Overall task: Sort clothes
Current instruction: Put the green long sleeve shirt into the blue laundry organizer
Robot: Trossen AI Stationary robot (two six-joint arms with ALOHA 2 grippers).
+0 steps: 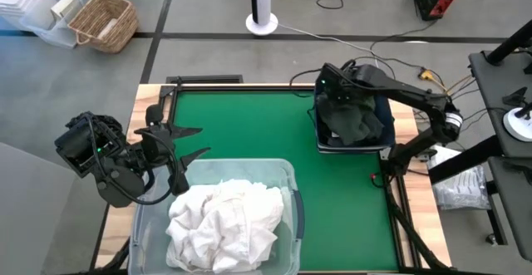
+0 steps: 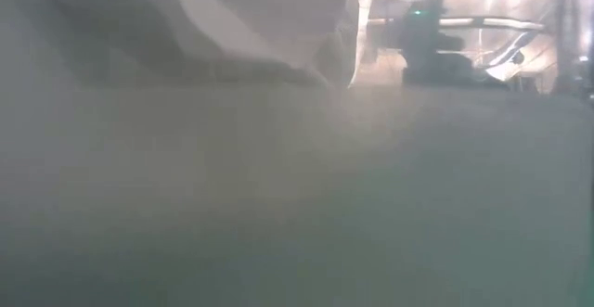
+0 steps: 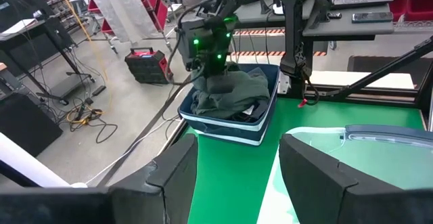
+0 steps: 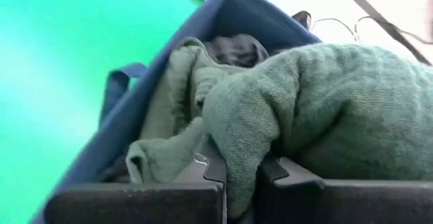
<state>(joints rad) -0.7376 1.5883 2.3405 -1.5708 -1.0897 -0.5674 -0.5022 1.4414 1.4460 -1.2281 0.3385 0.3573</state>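
Observation:
A dark blue bin (image 1: 384, 134) stands at the table's far right, with dark clothes piled in it. An olive green garment (image 1: 353, 119) lies on top of that pile and also shows in the left wrist view (image 3: 233, 88). My right gripper (image 4: 242, 173) is over the bin's far left part (image 1: 331, 92), shut on this garment. A clear plastic tub (image 1: 287, 175) at the near edge holds a heap of white clothes (image 1: 223, 221). My left gripper (image 1: 189, 142) is open and empty at the tub's far left corner; it also shows in the left wrist view (image 3: 237, 176). My right gripper pinches a bunched fold of the olive green garment (image 4: 237, 139) between its two fingers. The fingers come from above, pointing down into the bin. The rest of the garment (image 3: 243, 92) lies on the dark pile in the bin.
Bare green mat (image 1: 258, 125) lies between the tub and the bin. The table's wooden border (image 1: 403, 117) runs right of the bin. A wicker basket (image 1: 104, 22) and white boxes stand on the floor beyond the far left corner.

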